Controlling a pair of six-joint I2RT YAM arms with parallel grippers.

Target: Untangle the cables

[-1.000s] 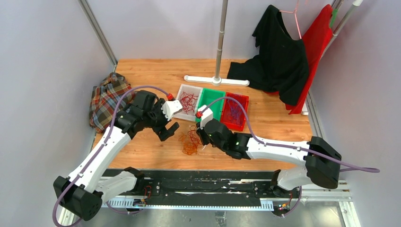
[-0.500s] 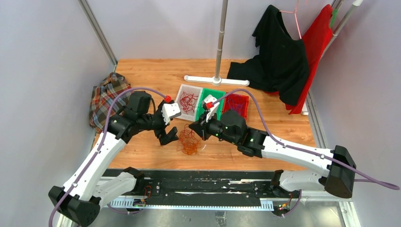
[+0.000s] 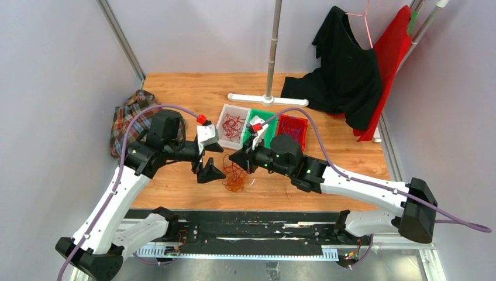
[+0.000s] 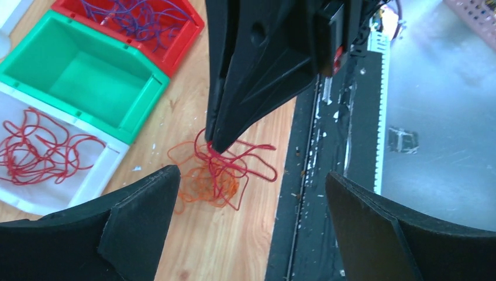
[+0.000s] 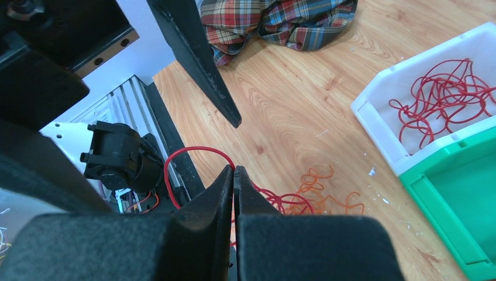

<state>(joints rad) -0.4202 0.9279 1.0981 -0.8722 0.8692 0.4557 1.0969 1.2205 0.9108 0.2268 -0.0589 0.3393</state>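
Note:
The cables are a small clump of red and orange wires [image 3: 234, 175] on the wooden table near its front edge. The clump also shows in the left wrist view [image 4: 213, 178] and the right wrist view [image 5: 310, 199]. My right gripper [image 3: 235, 159] is shut on a red wire [image 5: 193, 153] and holds it high above the clump; the wire loops out past the tips. My left gripper [image 3: 212, 160] is open and empty just left of the clump, one finger on either side of it in its wrist view [image 4: 250, 174].
Three bins stand behind the clump: a white bin [image 3: 221, 125] with red wires, an empty green bin [image 3: 261, 115], and a red bin [image 3: 305, 125] with purple wires. A plaid cloth [image 3: 131, 115] lies at the left. A stand base [image 3: 267, 99] and dark garment [image 3: 345, 76] are behind.
My right gripper has swung up and left from the clump's right side, pulling a red wire up. My left gripper has turned beside the clump.

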